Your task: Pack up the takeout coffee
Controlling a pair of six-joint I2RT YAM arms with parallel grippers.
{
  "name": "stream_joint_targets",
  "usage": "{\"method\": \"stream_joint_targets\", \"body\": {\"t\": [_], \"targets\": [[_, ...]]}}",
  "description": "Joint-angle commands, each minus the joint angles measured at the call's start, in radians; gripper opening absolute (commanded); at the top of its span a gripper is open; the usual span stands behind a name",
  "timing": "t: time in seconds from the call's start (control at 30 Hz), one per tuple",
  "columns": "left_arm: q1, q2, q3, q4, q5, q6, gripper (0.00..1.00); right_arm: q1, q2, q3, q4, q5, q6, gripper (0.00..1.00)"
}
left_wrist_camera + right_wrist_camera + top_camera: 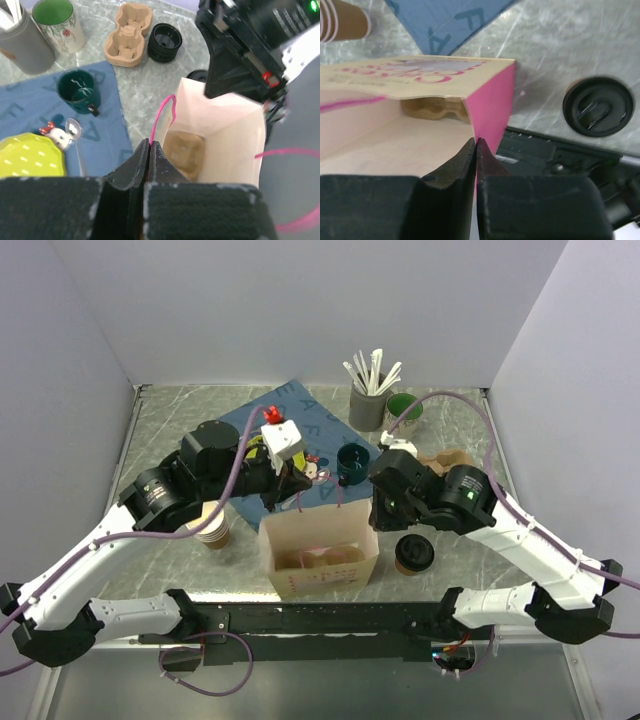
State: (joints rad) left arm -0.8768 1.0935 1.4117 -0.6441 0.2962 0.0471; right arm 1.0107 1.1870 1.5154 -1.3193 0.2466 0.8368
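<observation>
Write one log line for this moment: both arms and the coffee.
left fingers: shut on paper bag handle | right fingers: shut on paper bag edge | takeout coffee: on table, outside it

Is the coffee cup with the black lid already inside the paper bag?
No, the lidded coffee cup stands outside the paper bag, beside its right wall.

"Any writing you can read?"
"Large capital letters on the blue mat at the far side. An F and an A are clear."
"And the paper bag?"
"Pink lettering along its outer wall, too skewed to read."
</observation>
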Motion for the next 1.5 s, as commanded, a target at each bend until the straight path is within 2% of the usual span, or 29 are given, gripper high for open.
{"method": "stream_joint_targets", "body": {"t": [0.0, 0.1, 0.13, 0.17, 0.23, 0.3, 0.33, 0.37, 0.5, 0.57, 0.67, 0.73, 0.9, 0.97, 1.0, 1.07, 1.13, 1.17, 1.27, 1.47], "targets": [[-0.004, 0.003, 0.076, -0.002, -0.055, -0.263, 0.01, -0.049, 0.008, 0.074, 0.069, -0.007, -0.271, 0.08], [-0.010, -0.029, 0.055, -0.003, -0.031, -0.403, 0.01, -0.096, 0.028, 0.089, 0.107, -0.072, -0.446, 0.03], [-0.011, -0.043, 0.044, -0.002, -0.028, -0.426, 0.05, -0.107, 0.031, 0.094, 0.126, -0.110, -0.491, 0.02], [-0.013, -0.058, 0.024, -0.003, -0.025, -0.467, 0.27, -0.121, 0.037, 0.097, 0.156, -0.144, -0.536, 0.01], [-0.013, -0.107, 0.012, -0.005, -0.040, -0.490, 0.55, -0.156, 0.045, 0.112, 0.184, -0.200, -0.669, 0.01], [-0.013, -0.144, 0.032, -0.032, -0.071, -0.468, 0.59, -0.187, 0.069, 0.132, 0.192, -0.312, -0.804, 0.00], [-0.013, -0.145, 0.052, -0.057, -0.179, -0.455, 0.60, -0.196, 0.088, 0.172, 0.180, -0.340, -0.827, 0.00], [-0.013, -0.144, 0.103, -0.113, -0.254, -0.440, 0.65, -0.201, 0.123, 0.193, 0.166, -0.380, -0.885, 0.00], [-0.002, -0.089, 0.173, -0.195, -0.495, -0.383, 0.76, -0.213, 0.216, 0.276, 0.129, -0.444, -1.050, 0.00], [0.015, -0.058, 0.185, -0.215, -0.567, -0.372, 0.76, -0.215, 0.275, 0.330, 0.126, -0.444, -1.073, 0.00], [0.076, 0.006, 0.217, -0.224, -0.510, -0.354, 0.76, -0.221, 0.331, 0.408, 0.123, -0.443, -1.096, 0.05], [0.116, 0.043, 0.237, -0.213, -0.464, -0.342, 0.77, -0.227, 0.350, 0.436, 0.144, -0.446, -1.101, 0.19], [0.165, 0.094, 0.225, -0.132, -0.336, -0.219, 0.74, -0.241, 0.376, 0.493, 0.161, -0.412, -1.023, 0.45], [0.167, 0.111, 0.228, -0.085, -0.306, -0.175, 0.73, -0.245, 0.369, 0.505, 0.163, -0.363, -0.936, 0.49], [0.168, 0.120, 0.224, -0.065, -0.195, -0.149, 0.73, -0.247, 0.361, 0.500, 0.163, -0.336, -0.897, 0.55], [0.168, 0.141, 0.220, -0.029, -0.125, -0.069, 0.72, -0.247, 0.323, 0.483, 0.169, -0.261, -0.775, 0.57], [0.170, 0.154, 0.227, -0.012, -0.114, 0.006, 0.72, -0.248, 0.272, 0.444, 0.169, -0.209, -0.694, 0.59], [0.170, 0.169, 0.228, 0.003, -0.095, 0.040, 0.69, -0.250, 0.251, 0.427, 0.167, -0.149, -0.615, 0.61], [0.171, 0.193, 0.227, 0.015, 0.003, 0.190, 0.64, -0.247, 0.152, 0.338, 0.164, -0.095, -0.507, 0.64], [0.173, 0.278, 0.291, -0.015, 0.109, 0.413, 0.68, -0.247, -0.081, 0.160, 0.178, -0.044, -0.409, 0.64]]}}
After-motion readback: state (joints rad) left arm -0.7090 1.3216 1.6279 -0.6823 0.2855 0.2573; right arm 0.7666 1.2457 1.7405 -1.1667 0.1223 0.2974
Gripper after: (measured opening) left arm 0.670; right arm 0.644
